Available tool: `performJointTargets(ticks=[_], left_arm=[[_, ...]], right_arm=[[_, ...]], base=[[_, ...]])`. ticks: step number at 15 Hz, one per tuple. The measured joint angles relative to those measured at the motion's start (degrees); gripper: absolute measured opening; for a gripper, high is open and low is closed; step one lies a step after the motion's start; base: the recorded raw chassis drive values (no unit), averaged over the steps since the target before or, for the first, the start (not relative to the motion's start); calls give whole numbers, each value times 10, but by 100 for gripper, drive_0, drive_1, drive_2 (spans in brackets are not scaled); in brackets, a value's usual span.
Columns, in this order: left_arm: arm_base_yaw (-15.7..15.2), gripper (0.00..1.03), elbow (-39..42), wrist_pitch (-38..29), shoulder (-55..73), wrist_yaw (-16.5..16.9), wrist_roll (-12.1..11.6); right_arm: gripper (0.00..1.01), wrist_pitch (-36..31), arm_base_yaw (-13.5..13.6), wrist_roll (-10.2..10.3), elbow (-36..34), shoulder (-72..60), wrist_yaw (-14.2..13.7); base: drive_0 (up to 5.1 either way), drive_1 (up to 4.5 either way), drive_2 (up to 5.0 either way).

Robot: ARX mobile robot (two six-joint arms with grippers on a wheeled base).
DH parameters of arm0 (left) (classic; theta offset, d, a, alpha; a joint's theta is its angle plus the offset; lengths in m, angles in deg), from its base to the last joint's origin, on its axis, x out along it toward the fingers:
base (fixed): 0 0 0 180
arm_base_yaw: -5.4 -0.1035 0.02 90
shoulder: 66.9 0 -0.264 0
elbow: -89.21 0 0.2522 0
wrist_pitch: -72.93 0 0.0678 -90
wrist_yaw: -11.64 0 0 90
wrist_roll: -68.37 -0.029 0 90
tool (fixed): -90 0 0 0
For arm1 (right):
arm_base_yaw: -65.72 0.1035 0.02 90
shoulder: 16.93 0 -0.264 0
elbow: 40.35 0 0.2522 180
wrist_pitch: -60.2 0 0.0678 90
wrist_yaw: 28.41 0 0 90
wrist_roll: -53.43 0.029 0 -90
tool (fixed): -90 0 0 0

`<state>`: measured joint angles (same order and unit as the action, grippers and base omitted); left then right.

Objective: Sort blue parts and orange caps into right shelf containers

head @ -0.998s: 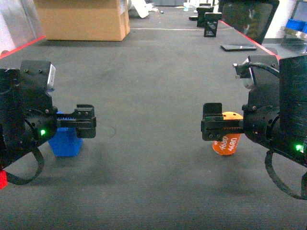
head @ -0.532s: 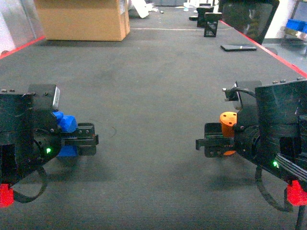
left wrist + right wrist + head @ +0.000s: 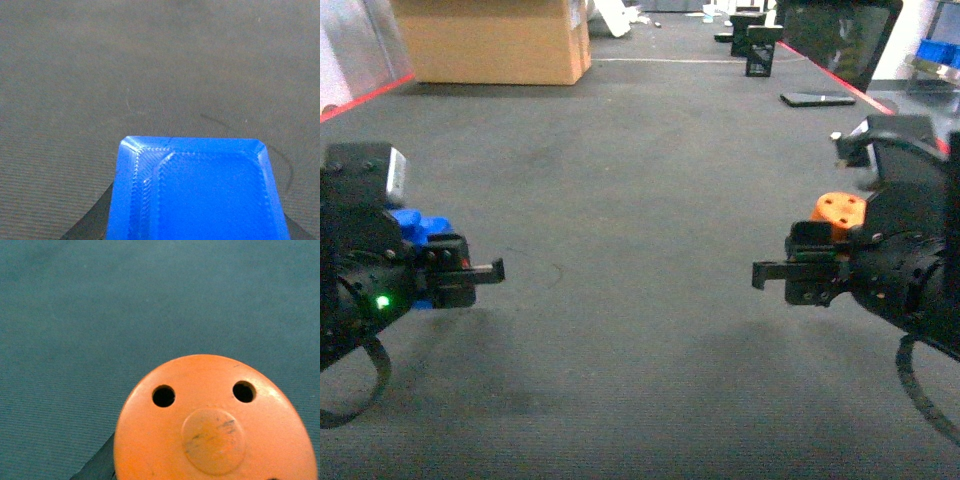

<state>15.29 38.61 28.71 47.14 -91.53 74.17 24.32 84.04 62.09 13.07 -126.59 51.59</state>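
My left gripper [image 3: 480,271] is shut on a blue part [image 3: 416,225], held off the dark mat at the left of the head view. In the left wrist view the blue part [image 3: 197,192] fills the lower middle and hides the fingers. At the right, my right gripper [image 3: 775,273] is shut on an orange cap [image 3: 840,209], also lifted. The orange cap [image 3: 215,422] shows its round face with two holes in the right wrist view. A sliver of a bright-blue right shelf container [image 3: 932,50] shows at the far right back.
A brown cardboard box [image 3: 490,40] stands at the back left. Black stands [image 3: 763,48], a dark screen [image 3: 840,35] and a flat black device [image 3: 817,98] are at the back right. Red lines [image 3: 365,100] edge the mat.
Both grippers have lifted their pieces off the mat: the blue part and the orange cap stood on it a second ago. The two grippers now sit farther apart.
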Motion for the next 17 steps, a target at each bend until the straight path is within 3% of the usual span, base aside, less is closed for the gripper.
performJointTargets(ticks=[5, 6, 8, 9, 11, 13, 15, 17], left_arm=[[-4, 42, 43, -32, -58, -10, 0], [-8, 42, 120, -67, -161, -44, 0], [-16, 42, 224, -15, -343, -96, -16], [-25, 42, 270, 49, -459, -107, -18], [-41, 42, 282, 124, -605, -104, -27], [-27, 42, 278, 126, -657, -103, -26], [-20, 42, 277, 135, -648, -95, -27], [-89, 42, 281, 238, -705, 60, -44]], right_arm=[[44, -15, -5, 0, -55, 68, 6], [44, -10, -13, 1, -127, 166, 6], [44, 57, -24, -2, -226, 341, -8], [44, 132, -31, -5, -270, 470, -12], [44, 219, -35, -8, -284, 625, -29], [44, 222, -37, -12, -284, 718, -66], [44, 229, -37, -12, -283, 716, -65], [44, 244, -59, -56, -302, 743, -20]], base=[[0, 0, 0], [0, 0, 0], [0, 0, 0], [0, 0, 0], [0, 0, 0], [0, 0, 0], [0, 0, 0], [0, 0, 0]])
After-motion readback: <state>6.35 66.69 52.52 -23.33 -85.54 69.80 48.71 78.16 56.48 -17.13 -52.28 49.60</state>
